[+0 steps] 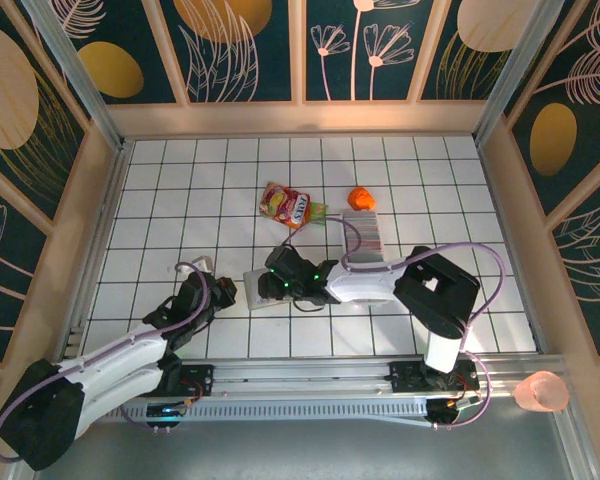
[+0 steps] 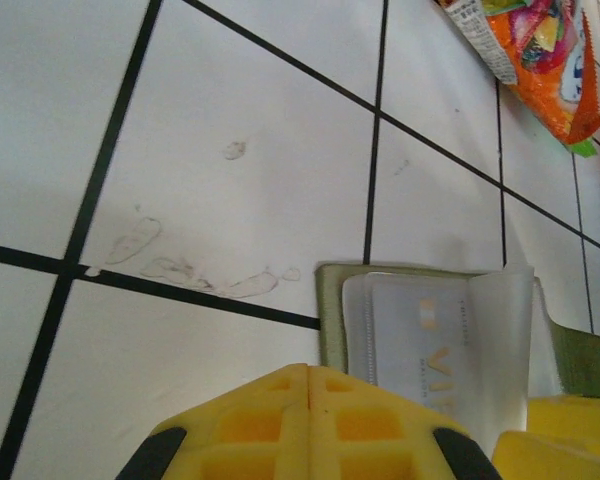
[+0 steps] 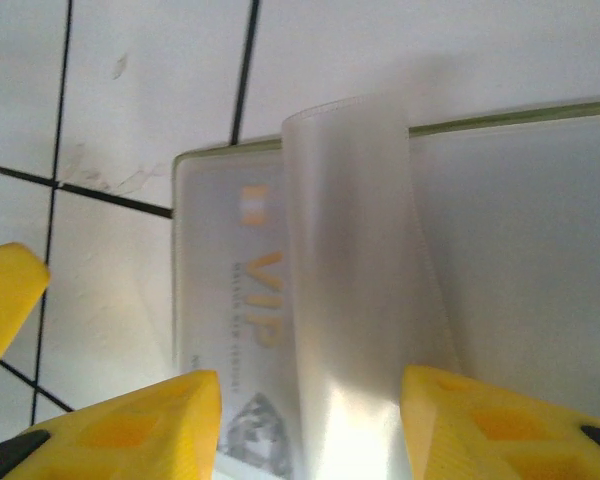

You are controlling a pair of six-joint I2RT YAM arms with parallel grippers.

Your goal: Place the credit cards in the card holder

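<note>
The card holder [image 1: 252, 293] lies open on the white tiles, olive rim [image 2: 330, 310] round a pale inside. A grey card marked VIP [image 3: 235, 290] sits under its clear sleeve [image 2: 420, 335]. One translucent sleeve flap [image 3: 350, 250] curls upward. My right gripper [image 3: 310, 400] is open, its yellow fingers either side of that flap, and hovers over the holder [image 1: 272, 282]. My left gripper [image 2: 310, 415] is shut with nothing in it, its tip at the holder's left edge [image 1: 223, 290]. The rest of the credit cards [image 1: 363, 235] stand as a striped block further back.
An orange snack packet [image 1: 290, 205] and a small orange object [image 1: 361, 197] lie behind the holder. The cards' long tray [image 1: 352, 262] runs beside the right arm. Wooden walls [image 1: 90, 220] enclose the tiled floor. A pink cup [image 1: 542, 392] sits outside at the front right.
</note>
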